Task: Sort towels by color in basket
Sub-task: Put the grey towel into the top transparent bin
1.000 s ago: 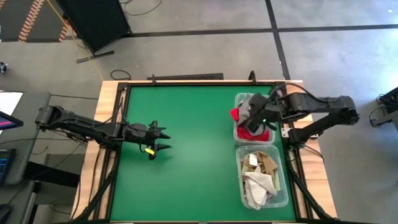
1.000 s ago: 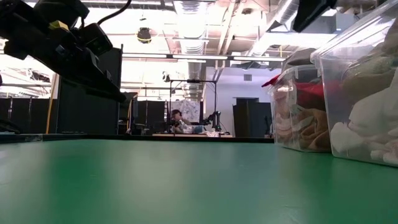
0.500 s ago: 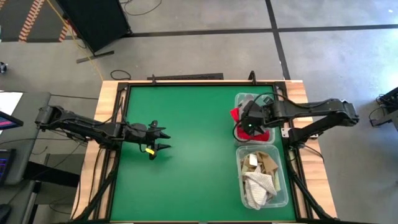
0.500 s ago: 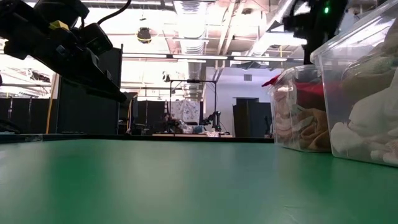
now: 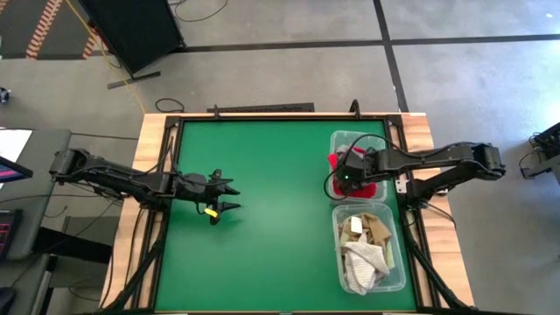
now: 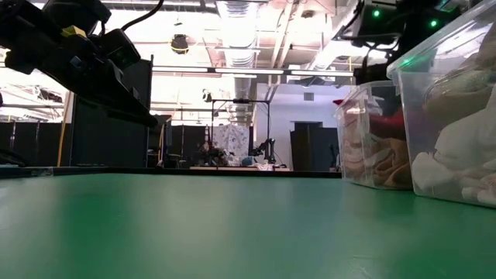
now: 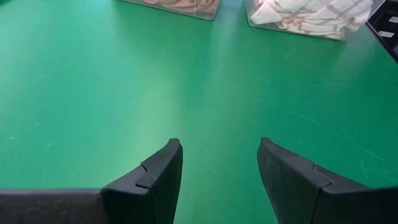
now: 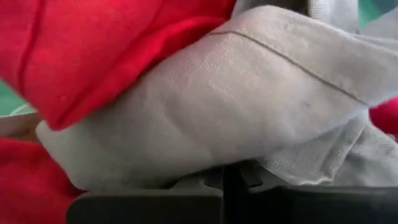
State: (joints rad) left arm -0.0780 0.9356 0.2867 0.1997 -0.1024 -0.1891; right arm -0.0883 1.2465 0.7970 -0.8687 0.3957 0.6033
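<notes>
- The left claw is hanging over the bare green bench, and its two fingers are spread wide apart
- Two clear bins are sitting side by side at the bench's right edge
- The near bin is holding tan and white-checked towels
- The far bin is holding red towels
- The right claw is reaching down into the far bin
- It is shut against a grey towel pressed against red cloth

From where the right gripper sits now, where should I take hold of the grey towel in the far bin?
Pinch the grey towel at its raised fold, which bulges up over the red towel. Come straight down from above, since the bin walls block the sides. This is a judgement; the right gripper hides most of it.
</notes>
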